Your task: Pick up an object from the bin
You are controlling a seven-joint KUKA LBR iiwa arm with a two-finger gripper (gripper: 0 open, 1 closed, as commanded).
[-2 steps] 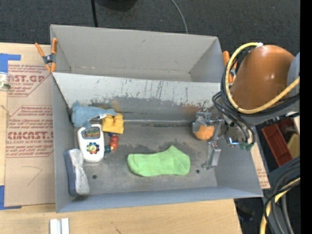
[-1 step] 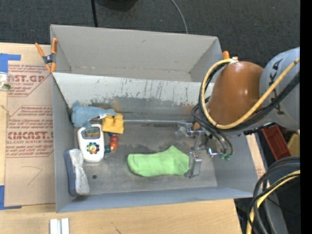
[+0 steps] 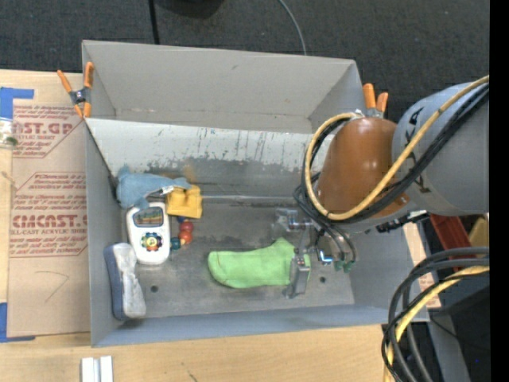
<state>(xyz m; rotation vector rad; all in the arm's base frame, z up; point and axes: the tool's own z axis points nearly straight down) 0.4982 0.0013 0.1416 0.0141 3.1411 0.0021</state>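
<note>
My gripper (image 3: 297,263) is low in the bin's right half, right at the right end of a crumpled light-green cloth (image 3: 248,267) that lies on the bin floor near the front wall. The cloth's right edge touches the gripper's metal parts. Further left stands a white toy phone (image 3: 149,233) with coloured buttons, with a small red and orange piece (image 3: 184,232) beside it.
A yellow block (image 3: 186,202) and a blue cloth (image 3: 141,186) lie at the back left. A white and blue oblong item (image 3: 126,280) rests along the left wall. The arm with its orange cover and cables fills the bin's right side.
</note>
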